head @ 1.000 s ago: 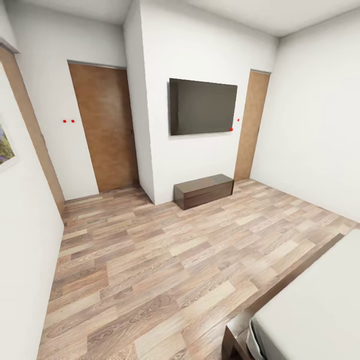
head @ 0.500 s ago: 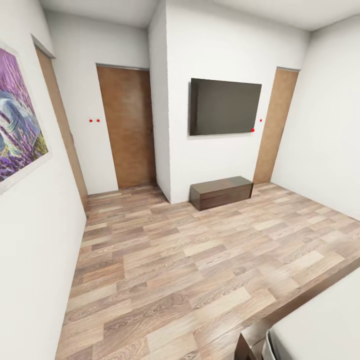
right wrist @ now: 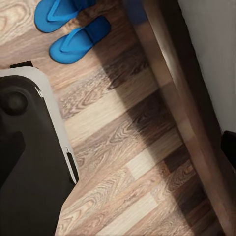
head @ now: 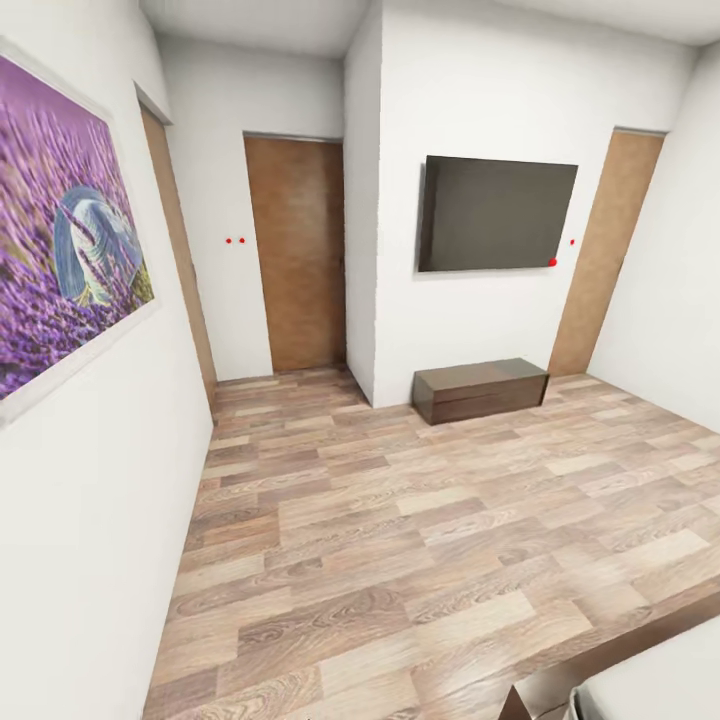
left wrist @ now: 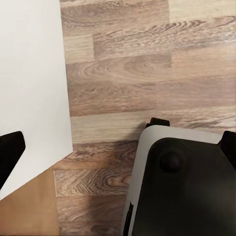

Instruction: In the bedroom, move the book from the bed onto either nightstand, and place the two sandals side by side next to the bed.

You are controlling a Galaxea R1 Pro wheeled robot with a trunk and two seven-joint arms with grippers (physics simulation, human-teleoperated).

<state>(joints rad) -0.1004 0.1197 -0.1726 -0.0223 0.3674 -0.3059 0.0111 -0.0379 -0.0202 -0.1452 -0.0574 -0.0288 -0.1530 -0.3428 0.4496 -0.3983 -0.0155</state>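
Two blue sandals (right wrist: 73, 27) lay side by side on the plank floor (right wrist: 123, 147) beside the dark wooden bed frame (right wrist: 182, 108), ahead of the right arm's fingers (right wrist: 228, 142), of which two dark tips showed, wide apart. The left fingers (left wrist: 10, 152) likewise showed two dark tips over floor beside a white wall (left wrist: 29, 73), also wide apart. The head camera faced a wall television (head: 495, 213), a low cabinet (head: 480, 388) and a bed corner (head: 660, 690).

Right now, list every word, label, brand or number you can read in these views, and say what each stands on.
None: no readable text in any view.
The wall picture shows purple flowers, no lettering.
The television screen is dark and blank.
The two blue sandals on the floor bear no visible brand.
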